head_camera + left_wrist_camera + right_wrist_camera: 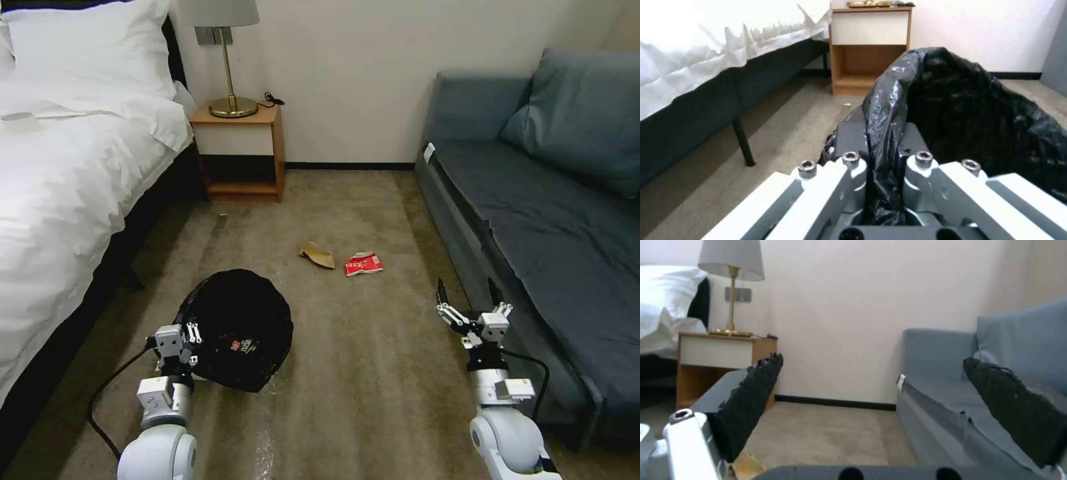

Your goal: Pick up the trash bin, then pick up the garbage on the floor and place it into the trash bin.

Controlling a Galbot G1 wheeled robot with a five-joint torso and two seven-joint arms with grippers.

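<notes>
Soft, even indoor light fills the room; the lamp (227, 53) appears unlit. The white bed (67, 160) burns out to glare in the left wrist view, its linen without detail. The trash bin (237, 327) liner reads near-black with faint sheen. Shadows pool beneath the bed. Both wrist views are soft, nearest parts blurred.

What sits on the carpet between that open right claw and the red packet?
Nothing visible: bare carpet lies between the right gripper, jaws open, and the red-and-white packet. The left gripper grips the trash bin.
</notes>
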